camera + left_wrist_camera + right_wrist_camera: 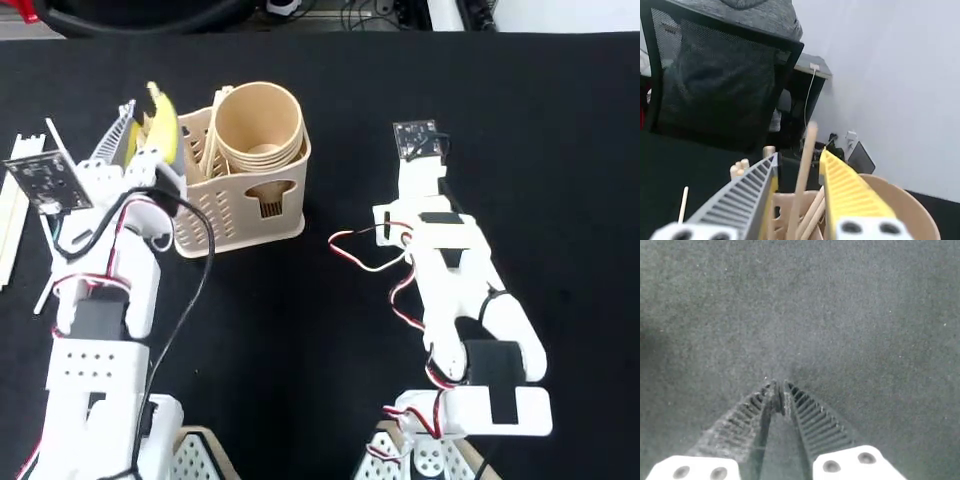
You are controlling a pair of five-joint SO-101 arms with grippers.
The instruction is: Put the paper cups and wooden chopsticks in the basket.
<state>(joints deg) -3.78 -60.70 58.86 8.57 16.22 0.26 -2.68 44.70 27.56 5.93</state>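
While parted over the basket (245, 205), left jaws astride a chopstick (804, 170), seemingly ungripped; right jaws closed, empty.

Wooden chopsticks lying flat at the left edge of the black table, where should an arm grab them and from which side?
Probably best to take the pale wooden chopsticks near the middle of their visible length, coming straight down from above with the jaws spanning their narrow width. They lie flat on the black table, running along its edge, so only the long sides offer a hold.
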